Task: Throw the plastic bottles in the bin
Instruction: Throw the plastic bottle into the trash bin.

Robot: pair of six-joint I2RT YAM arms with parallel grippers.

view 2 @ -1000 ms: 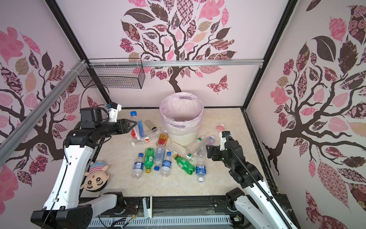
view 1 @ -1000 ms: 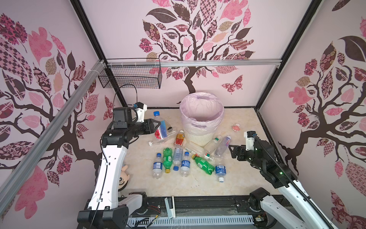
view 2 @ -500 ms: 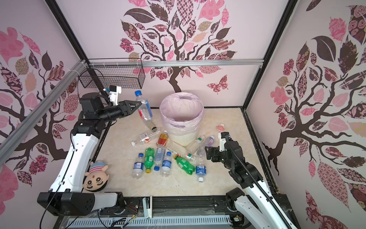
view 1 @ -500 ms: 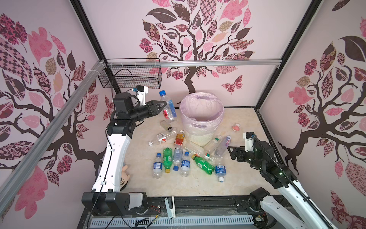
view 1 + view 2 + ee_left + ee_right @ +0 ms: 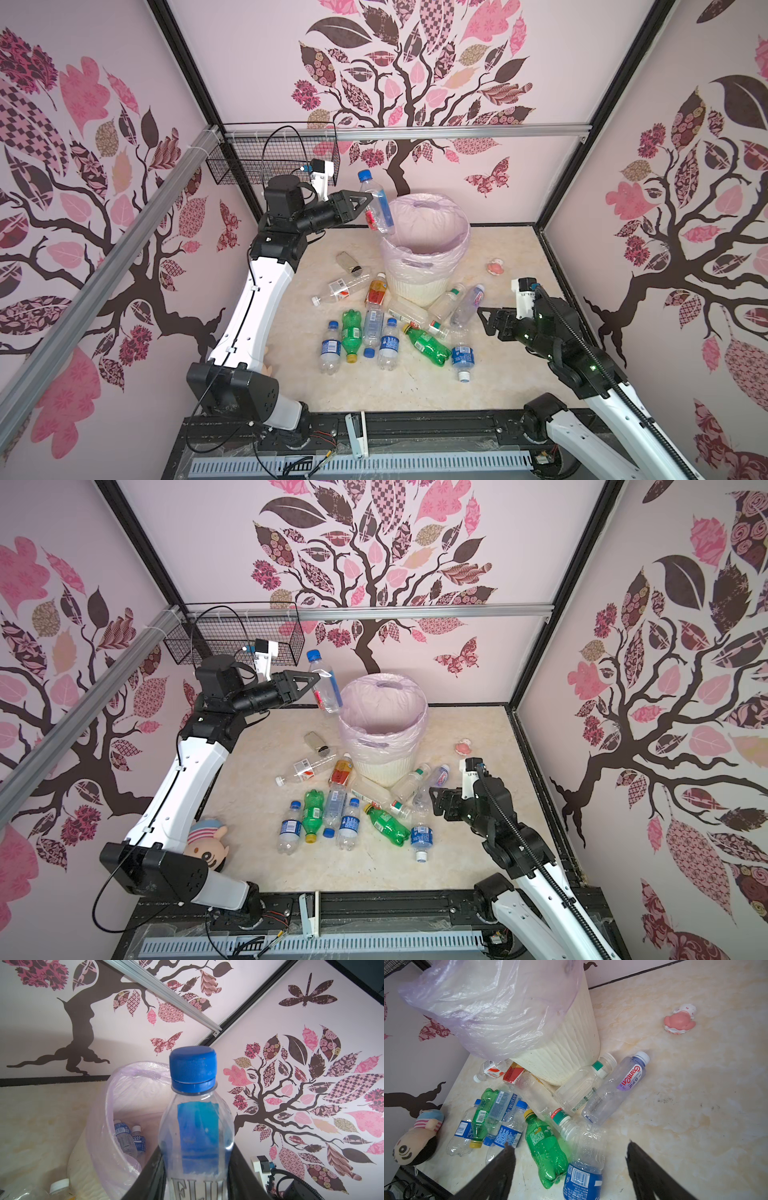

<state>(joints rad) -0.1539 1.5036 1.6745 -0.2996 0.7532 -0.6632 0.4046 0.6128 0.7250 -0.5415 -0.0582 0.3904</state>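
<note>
Pink-walled cell: left gripper [image 5: 371,203] clenched a blue-capped bottle [image 5: 380,216] at the bin [image 5: 419,286] rim; I feared release there bouncing it out; right gripper [image 5: 484,322] gaped.

Clear glossy plastic bottles [image 5: 612,1088], thin crinkly translucent bag [image 5: 492,1007] on a matt ribbed bin [image 5: 571,1049], smooth marbled tabletop [image 5: 695,1105]

bin [image 5: 419,287] behind bottles [image 5: 351,332] | held bottle [image 5: 376,207] above bin's left rim | toy [image 5: 496,267] right of bin
</note>
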